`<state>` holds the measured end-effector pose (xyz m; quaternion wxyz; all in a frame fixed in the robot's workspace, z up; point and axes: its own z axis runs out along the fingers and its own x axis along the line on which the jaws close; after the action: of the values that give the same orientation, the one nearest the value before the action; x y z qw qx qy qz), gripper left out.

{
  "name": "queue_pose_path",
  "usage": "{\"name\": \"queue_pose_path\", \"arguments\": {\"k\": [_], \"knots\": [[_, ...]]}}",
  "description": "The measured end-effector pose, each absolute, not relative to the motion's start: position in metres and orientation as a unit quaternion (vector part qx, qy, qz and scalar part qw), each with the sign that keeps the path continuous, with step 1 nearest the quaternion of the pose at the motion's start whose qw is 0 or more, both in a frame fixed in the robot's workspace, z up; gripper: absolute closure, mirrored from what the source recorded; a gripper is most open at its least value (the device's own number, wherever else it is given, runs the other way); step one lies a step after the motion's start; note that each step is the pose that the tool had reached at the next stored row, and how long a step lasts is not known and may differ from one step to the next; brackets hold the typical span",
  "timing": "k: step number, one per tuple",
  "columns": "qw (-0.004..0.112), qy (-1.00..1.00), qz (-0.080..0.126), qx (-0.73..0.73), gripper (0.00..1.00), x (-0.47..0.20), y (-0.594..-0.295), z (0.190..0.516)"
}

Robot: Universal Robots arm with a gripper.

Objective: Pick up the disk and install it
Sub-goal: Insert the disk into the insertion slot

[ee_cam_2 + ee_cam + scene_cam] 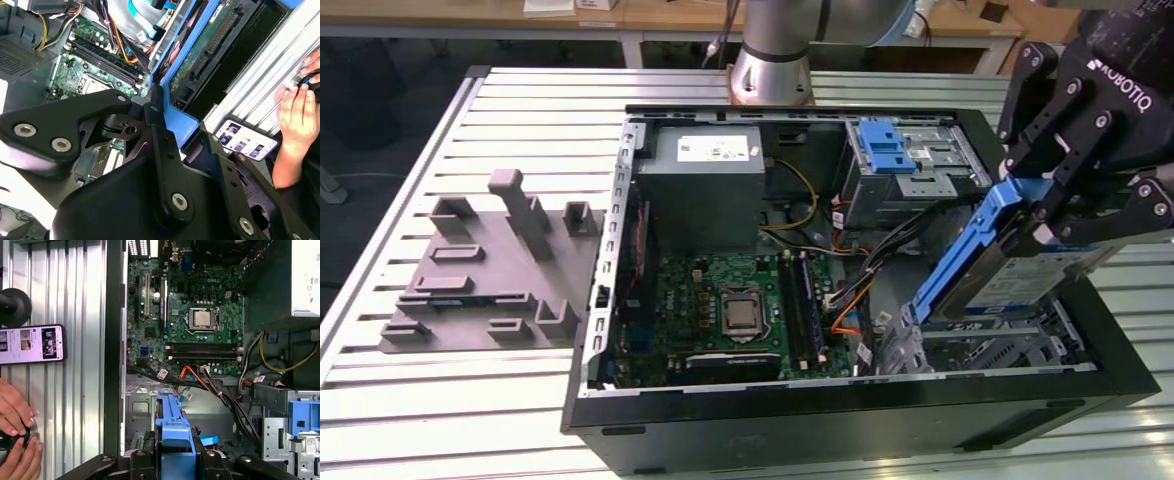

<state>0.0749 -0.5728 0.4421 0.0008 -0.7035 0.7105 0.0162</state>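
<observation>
The disk (1014, 270), a silver drive with a blue-and-white label in a blue plastic frame, hangs tilted on edge over the drive bay (1001, 345) at the exterior view's right of the open computer case (854, 405). My black gripper (1067, 205) is shut on its upper end. In the second wrist view the disk's green circuit board underside (207, 47) and blue frame (177, 122) run away from the fingers (152, 107). In the first wrist view the blue frame (172, 432) sticks out from between the fingers, above the metal bay floor (145, 410).
The case holds a green motherboard (727, 300), a grey power supply (707, 185), cable bundles (881, 260) and a metal cage with a blue tab (887, 150). A grey fixture (487, 265) lies on the slatted table. A person's hands (17, 435) and a phone (30, 344) are beside the case.
</observation>
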Motion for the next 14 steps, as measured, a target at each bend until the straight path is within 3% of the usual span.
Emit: {"name": "queue_pose_path", "arguments": {"k": [14], "knots": [[0.001, 0.711, 0.016, -0.703, 0.64, 0.076, -0.572, 0.427]]}}
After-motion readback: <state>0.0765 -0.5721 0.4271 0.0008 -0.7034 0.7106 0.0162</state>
